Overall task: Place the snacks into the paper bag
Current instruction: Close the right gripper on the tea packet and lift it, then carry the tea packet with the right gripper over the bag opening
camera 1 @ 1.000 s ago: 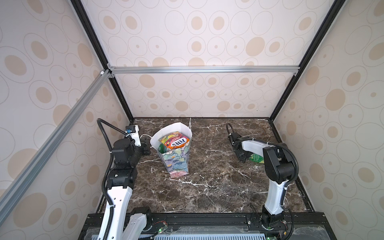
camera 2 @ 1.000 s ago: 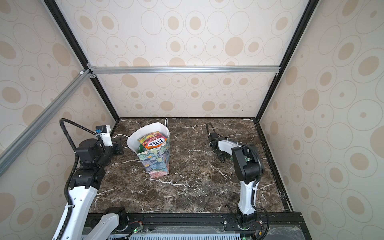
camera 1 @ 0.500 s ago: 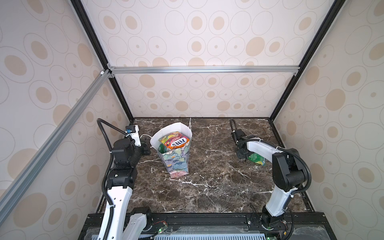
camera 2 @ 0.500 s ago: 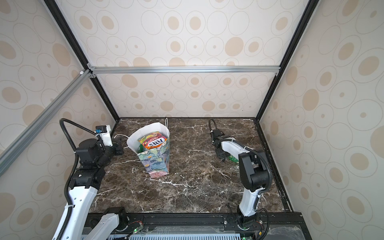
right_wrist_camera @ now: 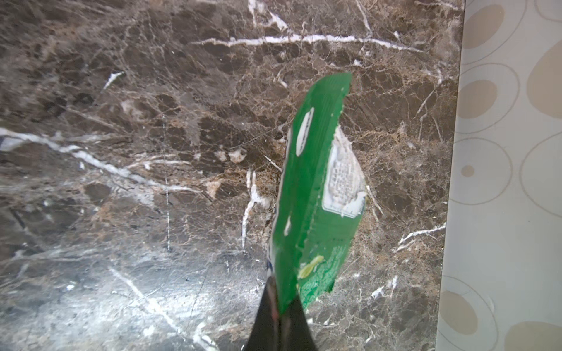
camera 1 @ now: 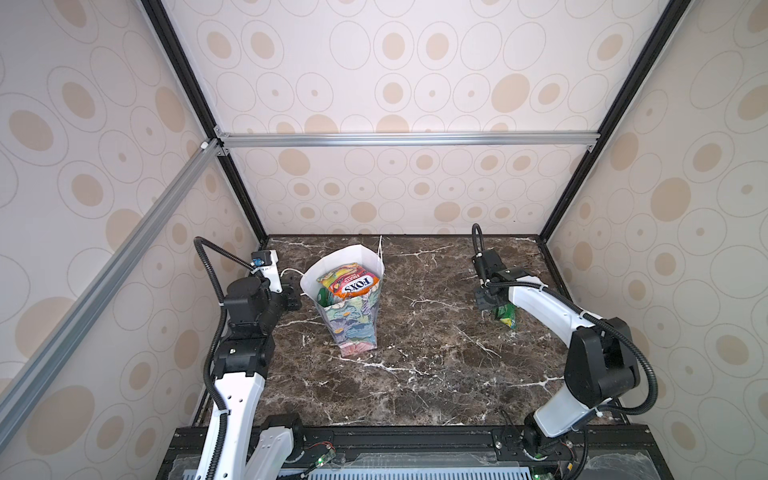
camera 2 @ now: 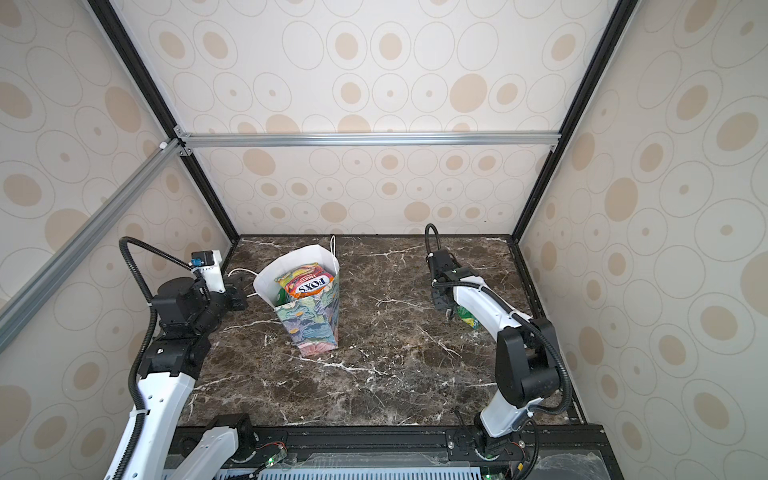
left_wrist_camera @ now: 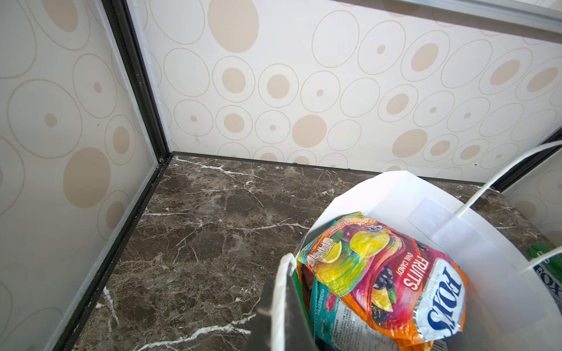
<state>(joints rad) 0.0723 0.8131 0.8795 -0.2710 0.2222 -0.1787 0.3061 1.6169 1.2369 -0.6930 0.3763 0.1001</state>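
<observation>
- Marble tabletop (camera 1: 436, 374): your right gripper (right_wrist_camera: 281, 307) pinches the green packet (right_wrist_camera: 316, 188) by one corner, dangling beyond the jaws.
- Your left gripper (left_wrist_camera: 282, 294) clamps the bag (camera 1: 353, 328) by its rim; that thin pinch could slip mid-carry.

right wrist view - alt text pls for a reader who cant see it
A green snack packet, clamped at one end in shut black jaws, hangs slightly blurred in front of the brown white-veined marble table. A cream wall with beige ovals borders the table.
</observation>
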